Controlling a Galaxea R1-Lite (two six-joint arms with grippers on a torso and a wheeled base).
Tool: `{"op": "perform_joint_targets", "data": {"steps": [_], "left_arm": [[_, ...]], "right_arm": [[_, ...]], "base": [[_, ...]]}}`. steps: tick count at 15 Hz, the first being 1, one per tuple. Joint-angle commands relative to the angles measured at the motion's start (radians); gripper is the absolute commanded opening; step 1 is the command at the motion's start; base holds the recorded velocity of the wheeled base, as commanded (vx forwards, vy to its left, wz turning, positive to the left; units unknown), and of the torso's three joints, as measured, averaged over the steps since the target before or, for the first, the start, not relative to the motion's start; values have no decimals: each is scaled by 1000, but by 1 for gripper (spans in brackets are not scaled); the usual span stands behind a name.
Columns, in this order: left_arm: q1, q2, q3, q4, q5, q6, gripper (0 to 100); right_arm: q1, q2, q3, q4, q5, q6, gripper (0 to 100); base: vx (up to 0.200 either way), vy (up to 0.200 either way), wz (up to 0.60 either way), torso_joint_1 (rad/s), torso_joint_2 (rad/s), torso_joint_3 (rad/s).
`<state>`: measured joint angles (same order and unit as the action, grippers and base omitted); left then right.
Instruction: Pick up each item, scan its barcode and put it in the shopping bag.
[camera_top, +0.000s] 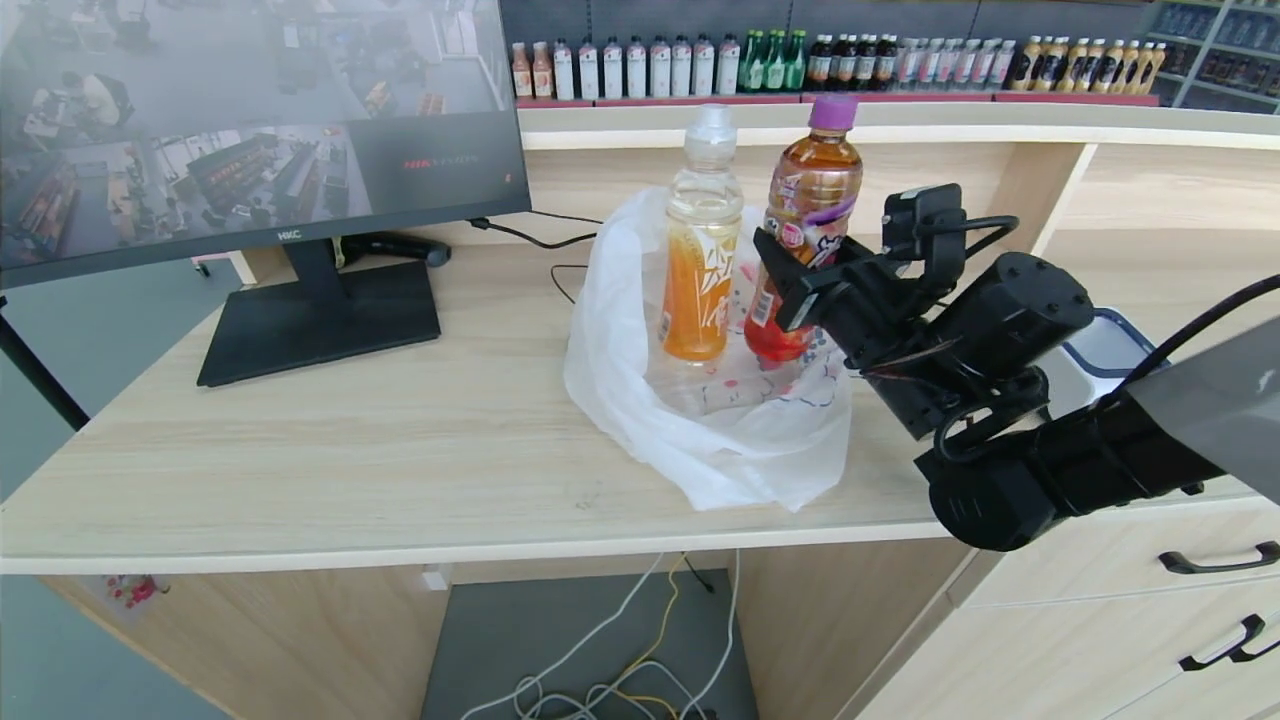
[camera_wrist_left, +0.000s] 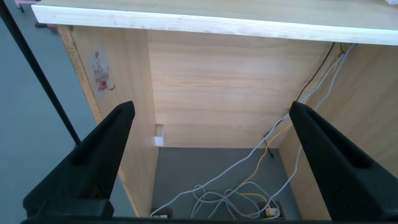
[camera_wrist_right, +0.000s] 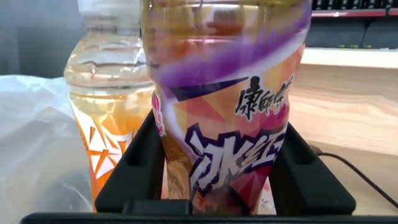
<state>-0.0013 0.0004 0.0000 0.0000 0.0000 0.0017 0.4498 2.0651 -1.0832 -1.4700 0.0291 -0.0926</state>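
A purple-capped bottle of reddish tea (camera_top: 815, 190) stands upright inside the white shopping bag (camera_top: 640, 400) on the counter. My right gripper (camera_top: 790, 280) is shut on its lower half from the right side. In the right wrist view the two black fingers (camera_wrist_right: 134, 162) press on either side of the tea bottle (camera_wrist_right: 230, 124). An orange-labelled bottle with a clear cap (camera_top: 700, 260) stands in the bag just left of it, also upright (camera_wrist_right: 109, 106). My left gripper (camera_wrist_left: 211, 124) hangs open below the counter edge, facing the space under the desk, with nothing between its fingers.
A monitor (camera_top: 250, 110) on a black stand fills the counter's back left, with a black handheld scanner (camera_top: 395, 247) behind it. A white box with a blue rim (camera_top: 1100, 360) sits behind my right arm. Loose cables (camera_wrist_left: 236, 193) lie under the desk.
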Motion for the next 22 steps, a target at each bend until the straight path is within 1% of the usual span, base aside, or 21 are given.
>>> {"op": "perform_joint_targets", "data": {"steps": [1,2,4,9,15,22], "left_arm": [[0,0,0,0,0,0,100],[0,0,0,0,0,0,100],[0,0,0,0,0,0,100],[0,0,0,0,0,0,100],[0,0,0,0,0,0,100],[0,0,0,0,0,0,100]], "right_arm": [[-10,-17,-38,76,0,-4,0],[-11,-14,-61,102,0,-4,0],[-11,-3,-63,123,0,-6,0],[-11,15,-60,122,0,-7,0],[-36,29,-40,120,2,-1,0],[-34,33,-18,114,0,1,0]], "base": [[0,0,0,0,0,0],[0,0,0,0,0,0],[0,0,0,0,0,0],[0,0,0,0,0,0],[0,0,0,0,0,0],[0,0,0,0,0,0]]}}
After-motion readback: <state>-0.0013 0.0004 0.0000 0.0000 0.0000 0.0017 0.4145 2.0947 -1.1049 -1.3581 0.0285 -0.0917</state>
